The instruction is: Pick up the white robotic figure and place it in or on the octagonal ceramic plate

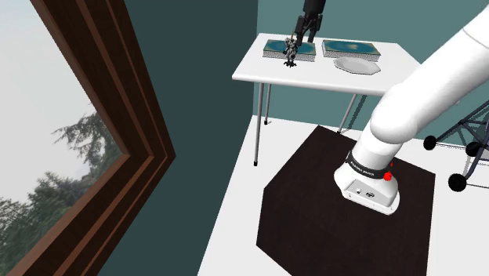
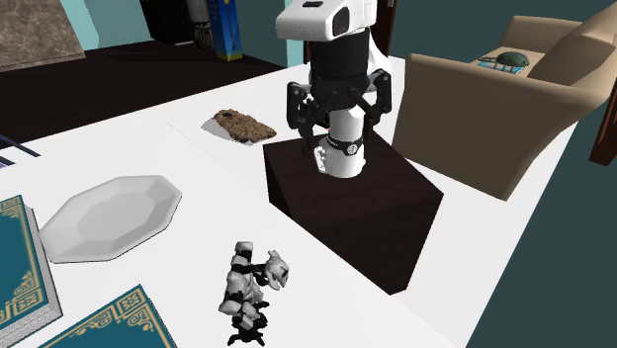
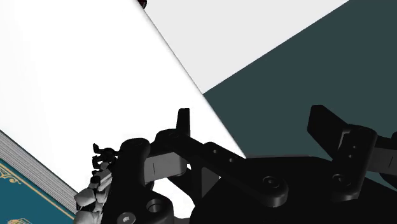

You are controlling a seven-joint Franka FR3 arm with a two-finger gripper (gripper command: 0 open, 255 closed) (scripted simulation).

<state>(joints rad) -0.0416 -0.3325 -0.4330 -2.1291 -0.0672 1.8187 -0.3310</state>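
The white table [image 1: 313, 76] carries two teal books [image 1: 350, 49] along its edge farthest from the stand [image 2: 346, 213]. In front of one, the white eight-sided plate [image 2: 109, 217] lies flat, its whole inside showing. The black gripper [image 2: 339, 127] hangs spread, clasping nothing. Below it, before the other book and well apart from the plate, the grey-white figure [image 2: 252, 292] stands upright, long axis vertical; its facing is unclear.

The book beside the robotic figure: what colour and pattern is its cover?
The book is teal with gold ornamental borders; the second exterior view shows it best.
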